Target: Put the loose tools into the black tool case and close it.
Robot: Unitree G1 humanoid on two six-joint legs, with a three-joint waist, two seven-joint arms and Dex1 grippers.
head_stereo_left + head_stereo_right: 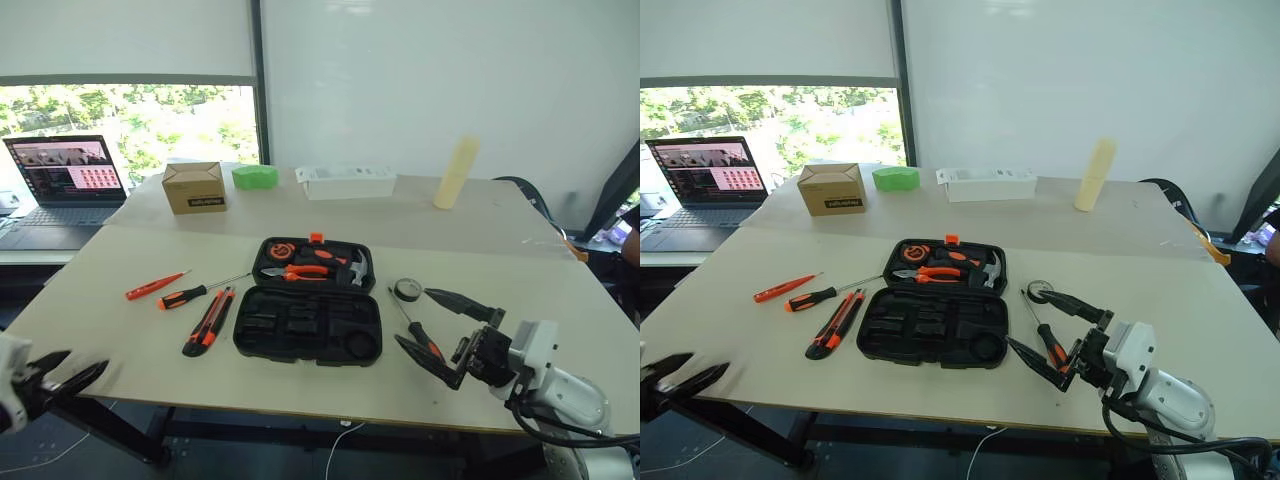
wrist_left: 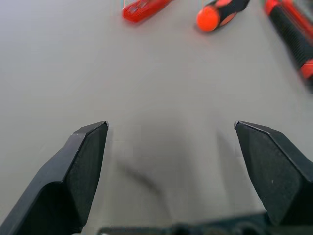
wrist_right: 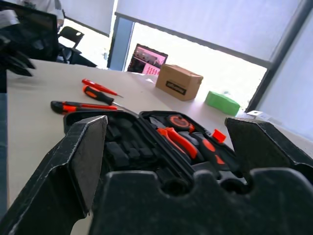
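Surface (image 1: pixel 120 300) carries the black tool case (image 1: pixel 308 325), lying open at centre, near half's slots bare and ready for filling. Left of it: a utility knife (image 1: pixel 208 320), two screwdrivers (image 1: pixel 185 296); right: a third screwdriver (image 1: pixel 424 338), tape roll (image 1: pixel 407 289). Right gripper (image 1: pixel 447 332) hovers over that screwdriver, fingers spread, empty; left gripper (image 1: pixel 55 372) likewise spread, near the surface's edge.

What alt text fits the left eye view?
An open flat black plastic tool case lies mid-table, its half farther from the robot holding orange-handled tools. One red and one orange-and-black screwdriver and a flat utility knife lie to its left, a third screwdriver and a small black tape roll to its right. Both open grippers, left and right, hold nothing.
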